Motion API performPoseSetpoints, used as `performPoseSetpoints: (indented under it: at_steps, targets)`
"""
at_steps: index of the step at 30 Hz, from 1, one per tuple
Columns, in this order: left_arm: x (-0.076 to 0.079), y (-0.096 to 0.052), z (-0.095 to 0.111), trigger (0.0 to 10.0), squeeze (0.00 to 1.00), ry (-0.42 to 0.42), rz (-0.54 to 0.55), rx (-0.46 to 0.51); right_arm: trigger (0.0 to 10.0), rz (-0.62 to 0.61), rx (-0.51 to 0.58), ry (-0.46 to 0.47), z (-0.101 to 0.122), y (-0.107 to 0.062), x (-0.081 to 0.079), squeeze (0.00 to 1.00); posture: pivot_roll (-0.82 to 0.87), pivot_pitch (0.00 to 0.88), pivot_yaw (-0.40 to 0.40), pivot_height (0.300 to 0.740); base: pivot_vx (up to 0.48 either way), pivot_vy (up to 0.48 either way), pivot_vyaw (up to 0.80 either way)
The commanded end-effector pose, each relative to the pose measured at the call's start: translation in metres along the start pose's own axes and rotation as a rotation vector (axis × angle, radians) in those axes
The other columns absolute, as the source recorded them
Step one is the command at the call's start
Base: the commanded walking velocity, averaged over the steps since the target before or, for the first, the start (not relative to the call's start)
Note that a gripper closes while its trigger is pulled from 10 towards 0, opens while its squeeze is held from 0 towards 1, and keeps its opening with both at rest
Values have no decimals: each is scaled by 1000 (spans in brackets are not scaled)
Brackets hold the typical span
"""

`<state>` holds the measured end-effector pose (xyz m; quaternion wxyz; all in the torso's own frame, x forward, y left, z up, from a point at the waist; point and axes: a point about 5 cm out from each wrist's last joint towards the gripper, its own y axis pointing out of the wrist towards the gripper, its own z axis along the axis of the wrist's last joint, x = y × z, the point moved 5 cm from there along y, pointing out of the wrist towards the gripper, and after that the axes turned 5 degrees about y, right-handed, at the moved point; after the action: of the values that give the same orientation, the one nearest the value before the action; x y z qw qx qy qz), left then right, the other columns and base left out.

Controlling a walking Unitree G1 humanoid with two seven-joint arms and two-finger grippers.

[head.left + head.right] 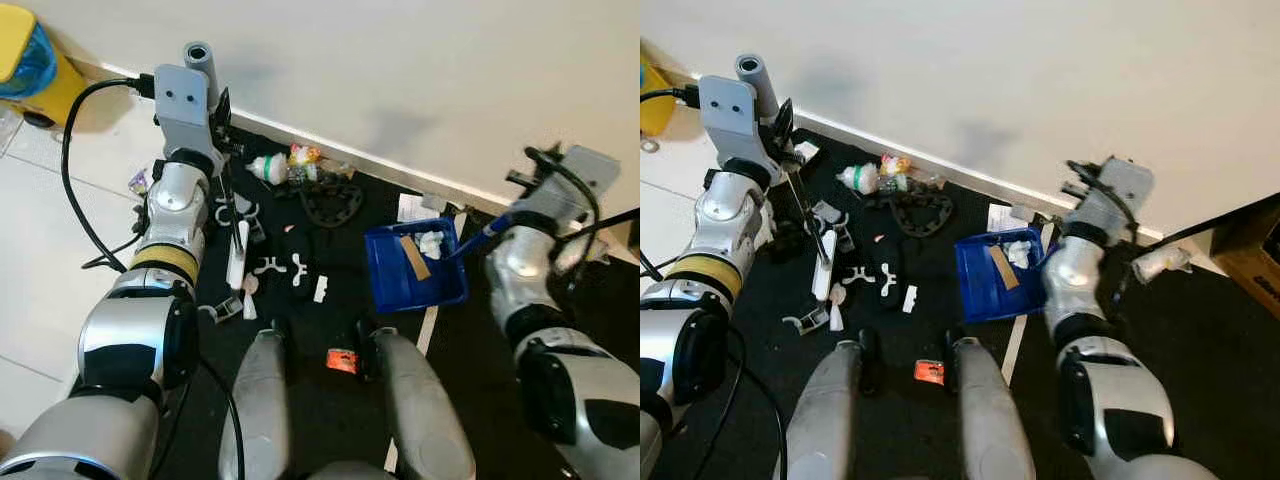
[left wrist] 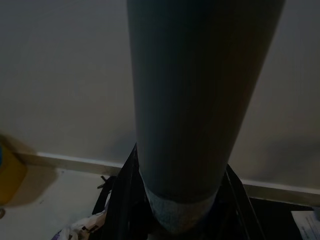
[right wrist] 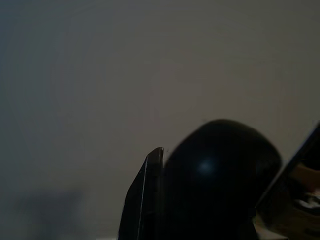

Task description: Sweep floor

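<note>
The left gripper (image 2: 175, 200) squeezes a grey broom handle (image 2: 192, 100), and the right gripper (image 3: 210, 200) squeezes the blue dustpan's (image 1: 400, 285) dark handle (image 3: 220, 170).

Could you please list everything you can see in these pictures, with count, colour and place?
dustpan: one, blue, on the black mat by the wall, holding white scraps and a tan strip
broom handle: one, grey, upright at the left gripper
litter: many pieces, mixed colours, scattered on the mat near the baseboard
small packet: one, orange, on the mat between the robot's legs
bin: one, yellow, far left by the wall
cardboard box: one, brown, far right
left gripper: black fingers around the broom handle
right gripper: near the wall, right of the dustpan
</note>
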<state>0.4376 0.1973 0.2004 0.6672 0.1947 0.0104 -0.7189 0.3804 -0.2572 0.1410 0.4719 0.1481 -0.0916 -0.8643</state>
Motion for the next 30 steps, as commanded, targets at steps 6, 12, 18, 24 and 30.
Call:
performPoseSetpoints:
  at_steps: [6, 12, 18, 24, 30]
  targets:
    - [5, 0, -1, 10000, 0, -6, 1, 2, 10000, -45, -221, -35, -44, -20, 20, 1000, 10, 393, -13, 740, 0, 0, 0]
    - [9, 2, 1, 10000, 0, -9, -8, 1, 10000, -67, -234, -21, -45, -18, 28, 1000, 7, 375, -9, 740, 0, 0, 0]
    - [5, -1, -2, 10000, 0, -32, 14, 3, 10000, -132, -225, 19, -41, -13, 35, 1000, 12, 335, -5, 740, 0, 0, 0]
    - [3, -17, -38, 10000, 0, -138, 85, -138, 10000, -37, -247, 87, -41, -10, 17, 0, 13, 281, -3, 740, 0, 0, 0]
    - [1, -41, -74, 10000, 0, -254, 186, -261, 10000, 150, -292, 128, -44, -14, -14, 0, 11, 231, -13, 740, 0, 0, 0]
